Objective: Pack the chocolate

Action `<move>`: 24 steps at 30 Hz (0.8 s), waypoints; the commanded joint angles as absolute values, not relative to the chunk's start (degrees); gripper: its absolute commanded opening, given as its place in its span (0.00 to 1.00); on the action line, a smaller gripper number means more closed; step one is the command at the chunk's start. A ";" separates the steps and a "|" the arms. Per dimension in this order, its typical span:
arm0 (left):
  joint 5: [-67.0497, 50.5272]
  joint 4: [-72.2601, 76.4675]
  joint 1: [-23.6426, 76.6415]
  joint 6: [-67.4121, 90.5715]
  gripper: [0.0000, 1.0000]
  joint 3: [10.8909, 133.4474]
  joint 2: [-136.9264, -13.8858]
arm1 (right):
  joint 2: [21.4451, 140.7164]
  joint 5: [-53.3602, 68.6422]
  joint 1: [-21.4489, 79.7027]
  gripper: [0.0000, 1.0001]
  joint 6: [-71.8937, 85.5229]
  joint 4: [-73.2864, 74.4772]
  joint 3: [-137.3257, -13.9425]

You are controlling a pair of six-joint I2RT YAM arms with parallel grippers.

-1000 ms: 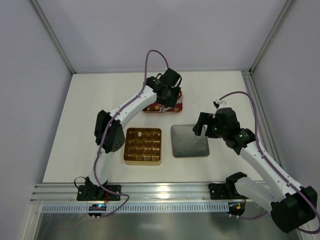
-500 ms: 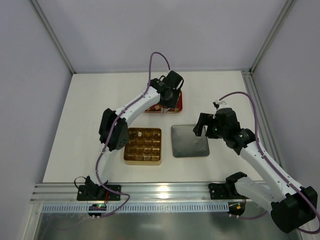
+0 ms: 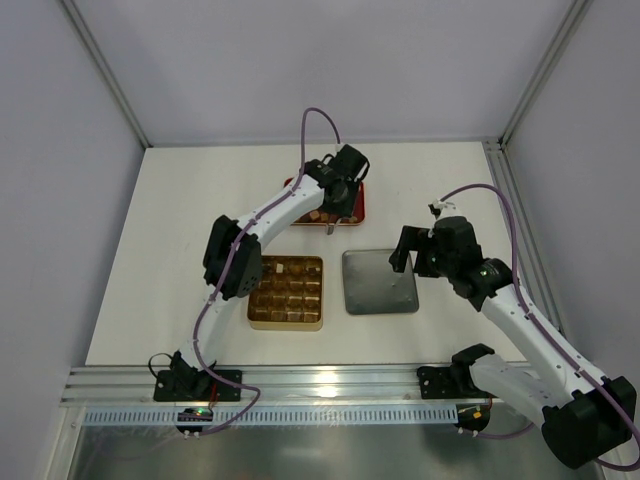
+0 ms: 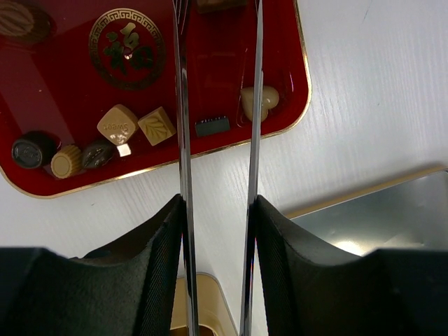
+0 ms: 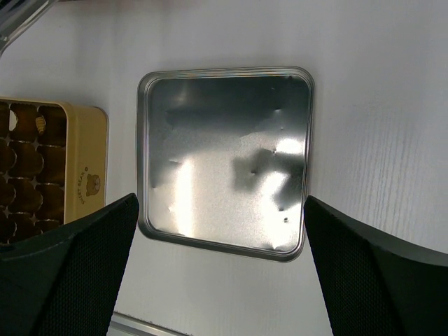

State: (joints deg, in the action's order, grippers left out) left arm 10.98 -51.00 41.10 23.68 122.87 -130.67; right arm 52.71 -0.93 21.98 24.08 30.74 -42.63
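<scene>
By the table's (image 3: 180, 250) far edge, our left gripper (image 3: 331, 222) holds thin steel blades (image 4: 180, 140) either side of a small brown chocolate piece (image 4: 220, 5) on the flat red tray (image 4: 280, 42) (more chocolates (image 4: 119, 124) lie there); whether they pinch it, we cannot tell. The right gripper (image 5: 220, 245) gapes empty over the square silver lid (image 5: 224, 161). An off-centre squeeze could flick the piece away.

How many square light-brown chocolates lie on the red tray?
2. The stamped square lies below the gold emblem; the leaf-patterned square lies just right of it. The red tray is cropped, so more may be hidden.
</scene>
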 commanded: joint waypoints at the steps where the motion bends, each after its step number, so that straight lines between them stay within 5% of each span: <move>1: 12.13 -49.31 40.69 24.61 0.43 124.98 -129.12 | 51.42 -2.02 21.71 1.00 23.38 30.41 -43.24; 24: 13.09 -52.64 40.69 22.68 0.33 127.09 -124.63 | 51.86 -2.11 21.71 1.00 23.64 30.06 -43.42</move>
